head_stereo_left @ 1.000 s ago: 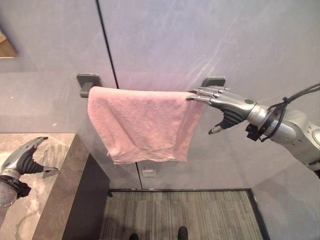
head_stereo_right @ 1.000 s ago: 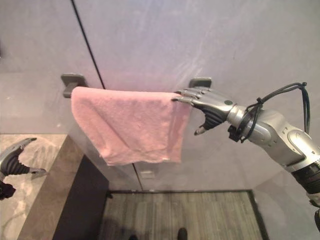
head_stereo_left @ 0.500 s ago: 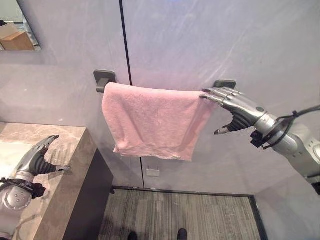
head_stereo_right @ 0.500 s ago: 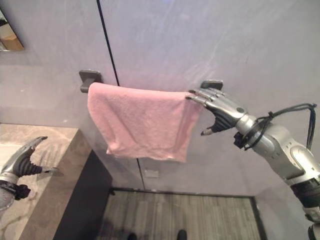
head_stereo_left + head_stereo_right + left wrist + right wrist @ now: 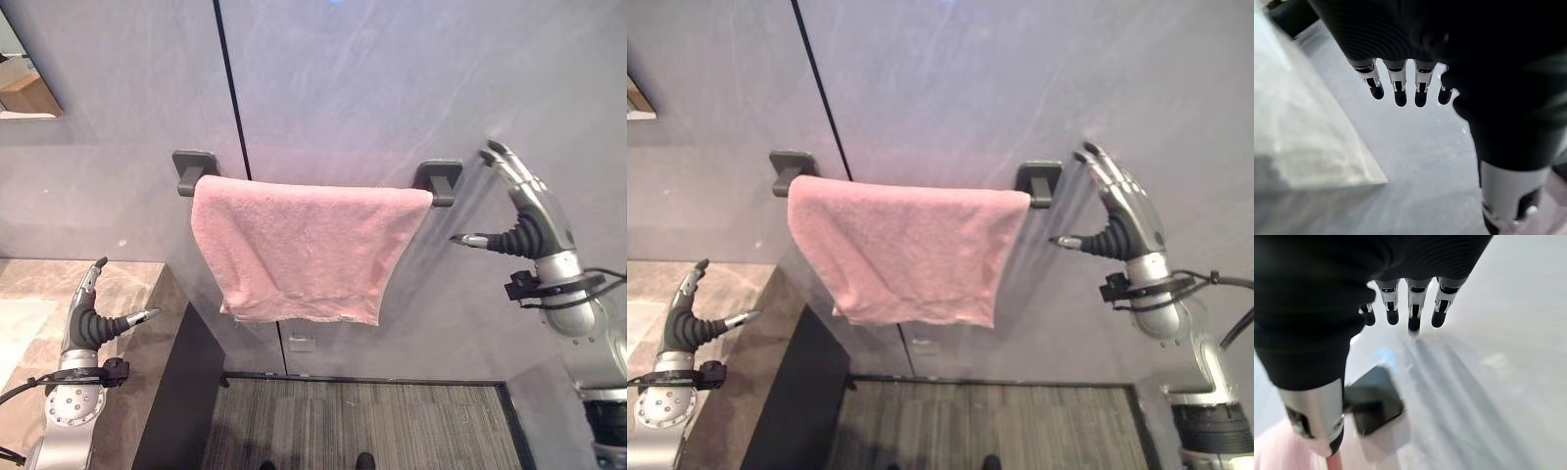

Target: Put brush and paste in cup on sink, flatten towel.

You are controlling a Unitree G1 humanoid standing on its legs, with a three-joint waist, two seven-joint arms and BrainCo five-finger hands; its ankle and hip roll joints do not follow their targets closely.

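Your pink towel point(image 5: 299, 250) hangs spread over the wall rail between its two dark brackets point(image 5: 437, 180), lower edge slanting. Your right robot hand point(image 5: 524, 211) stands apart beside the right bracket, fingers straight, thumb out, holding nothing. Your left robot hand point(image 5: 88, 318) hovers over the stone bench point(image 5: 137, 392), fingers relaxed, empty.

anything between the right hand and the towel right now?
Just the rail's dark bracket. The right hand is open, raised beside the rail's right bracket, apart from the pink towel. Only the bracket and bare wall show across the gap. The left hand is open over the counter.
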